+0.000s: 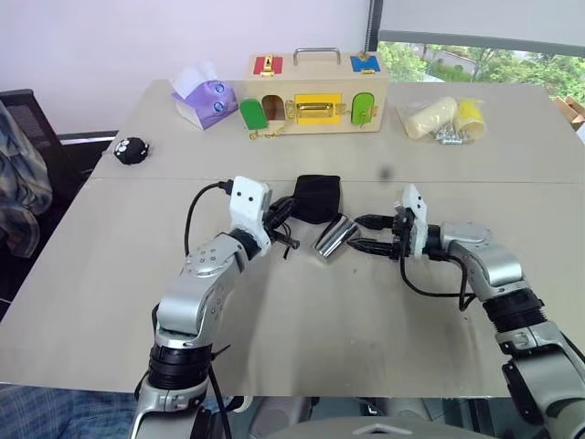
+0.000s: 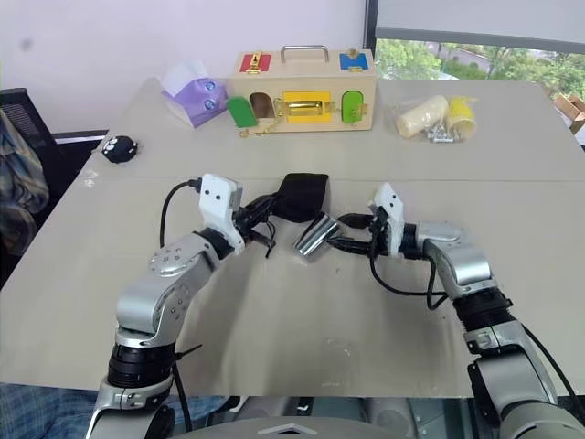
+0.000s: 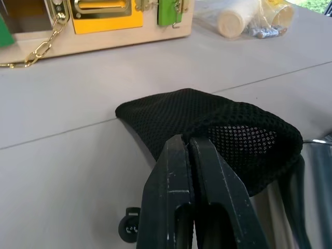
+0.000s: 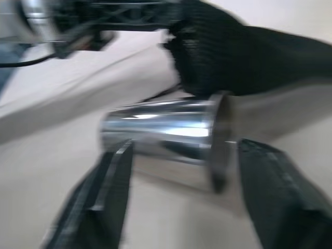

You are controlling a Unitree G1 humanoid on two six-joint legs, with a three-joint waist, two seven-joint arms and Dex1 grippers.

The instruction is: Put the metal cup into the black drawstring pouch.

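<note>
One metal cup [image 1: 335, 240] outside black drawstring pouch [image 1: 317, 198]

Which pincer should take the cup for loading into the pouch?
Right. The right pincer stands open astride the metal cup lying on the table, while the left pincer is shut on the black drawstring pouch.

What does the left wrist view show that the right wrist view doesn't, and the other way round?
Left wrist view: the left gripper shut on the pouch, with the wooden lock box, its chain, and the wrapped yellow roll on the table behind.

Right wrist view: the cup lying on its side, the right gripper with a finger on either side of it, jaws open and not clamped on it.

Shared: the black pouch and the table surface.
</note>
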